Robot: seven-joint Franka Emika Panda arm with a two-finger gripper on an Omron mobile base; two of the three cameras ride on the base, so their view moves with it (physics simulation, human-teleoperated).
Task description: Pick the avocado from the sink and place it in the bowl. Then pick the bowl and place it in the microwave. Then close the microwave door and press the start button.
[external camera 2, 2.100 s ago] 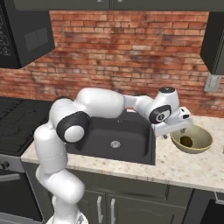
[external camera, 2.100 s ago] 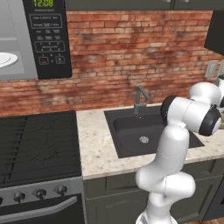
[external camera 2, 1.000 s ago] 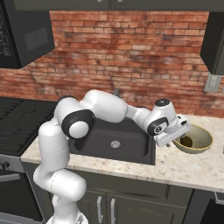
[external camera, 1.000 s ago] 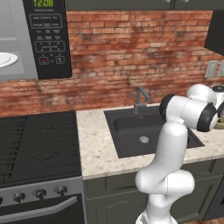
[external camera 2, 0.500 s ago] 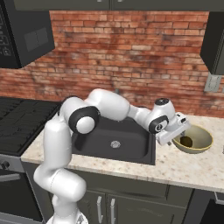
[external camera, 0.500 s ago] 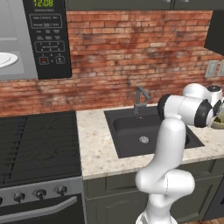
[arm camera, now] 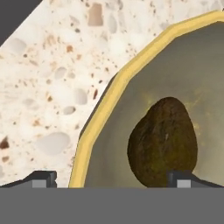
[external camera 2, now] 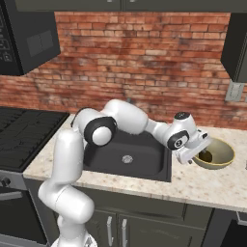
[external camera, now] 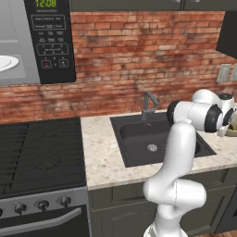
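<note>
Avocado [arm camera: 162, 142] lay inside the bowl [arm camera: 97, 131], on the bowl floor near the rim. Bowl [external camera 2: 223, 155] stood on the speckled countertop [external camera 2: 207, 181] just right of the sink [external camera 2: 128, 154], close to the sink's right edge. Gripper [arm camera: 113, 178] hung low at the bowl's near-left rim, jaws spread wide: one fingertip [arm camera: 41, 178] outside the rim over the countertop [arm camera: 48, 96], the other at the avocado's lower edge, inside the bowl. Nothing pinched between them. Possibly touching the avocado with that inner tip, but too cramped a view to tell. Gripper [external camera 2: 201, 153] reached from the arm stretched across the sink, dipping at the bowl's left rim. Microwave [external camera: 34, 41] up on the left, door open, white plate [external camera: 8, 64] visible inside, display lit green. Stove [external camera: 39, 155] below it, left of the sink [external camera: 152, 139].
</note>
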